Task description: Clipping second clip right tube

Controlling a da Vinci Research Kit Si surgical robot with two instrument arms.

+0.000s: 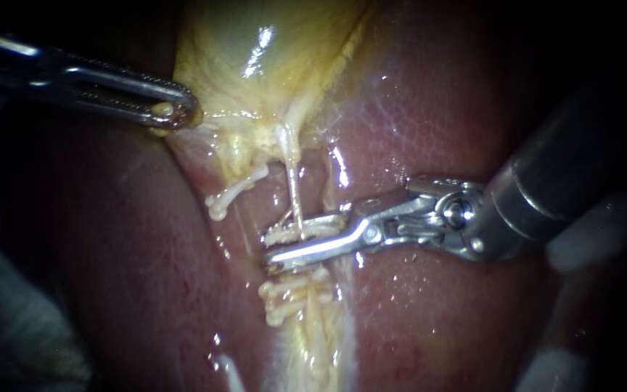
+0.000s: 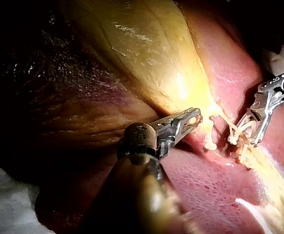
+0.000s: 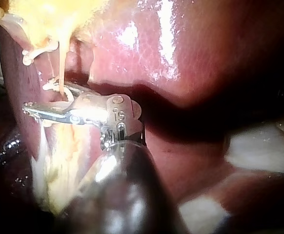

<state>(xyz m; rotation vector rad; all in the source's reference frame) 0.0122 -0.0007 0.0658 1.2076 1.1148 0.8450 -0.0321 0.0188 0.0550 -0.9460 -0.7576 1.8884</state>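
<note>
My right instrument (image 1: 276, 247) comes in from the right. Its jaws stand on either side of the thin pale right tube (image 1: 293, 181) and are still open, holding an unclosed white clip (image 1: 284, 234) that sits around it. Another white clip (image 1: 283, 297) lies just below the jaws, and a third clip (image 1: 235, 191) sits on the left tube. From the upper left, my left instrument (image 1: 174, 112) is shut on the edge of the yellow gallbladder (image 1: 255, 58). The right wrist view shows the tube (image 3: 60, 73) entering the jaws of my right instrument (image 3: 39, 111). In the left wrist view my left instrument (image 2: 193, 117) pinches the gallbladder (image 2: 147, 53).
Red liver (image 1: 429, 109) surrounds the tubes on both sides. A yellowish strip of tissue (image 1: 321, 341) runs down below the clips. Pale white material (image 1: 596, 232) lies behind my right instrument's shaft at the right edge.
</note>
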